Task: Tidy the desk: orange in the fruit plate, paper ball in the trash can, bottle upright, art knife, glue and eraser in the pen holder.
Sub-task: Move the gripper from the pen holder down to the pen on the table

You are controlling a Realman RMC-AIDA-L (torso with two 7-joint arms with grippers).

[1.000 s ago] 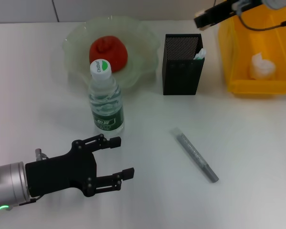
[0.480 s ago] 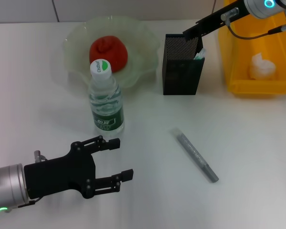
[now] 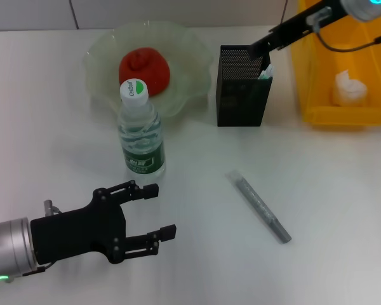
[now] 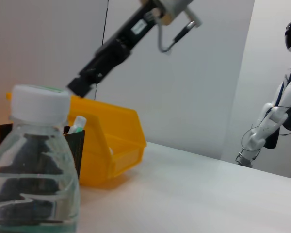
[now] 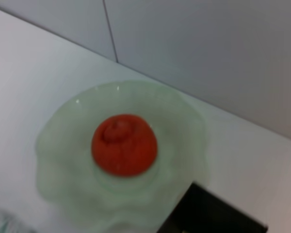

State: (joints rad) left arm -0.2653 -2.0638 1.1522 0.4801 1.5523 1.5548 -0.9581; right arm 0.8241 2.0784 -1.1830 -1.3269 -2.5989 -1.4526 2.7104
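Note:
The orange (image 3: 144, 68) lies in the pale-green fruit plate (image 3: 193, 54) at the back. The bottle (image 3: 141, 130) stands upright in front of the plate. The black mesh pen holder (image 3: 242, 89) holds a white-green glue stick (image 3: 265, 71). The grey art knife (image 3: 259, 206) lies flat on the table. The paper ball (image 3: 349, 88) is in the yellow trash can (image 3: 343, 108). My left gripper (image 3: 162, 210) is open and empty, low in front of the bottle. My right gripper (image 3: 257, 48) hovers over the pen holder's back right corner. The eraser is not in view.
The left wrist view shows the bottle (image 4: 34, 165) close up, the pen holder (image 4: 75, 145), the trash can (image 4: 111, 141), my right gripper (image 4: 82, 85) and a white humanoid figure (image 4: 276, 107) beyond the table. The right wrist view shows the orange (image 5: 124, 144) in the plate (image 5: 58, 145).
My right gripper has moved left and down from above the trash can's corner to above the pen holder. The left gripper has stayed put.

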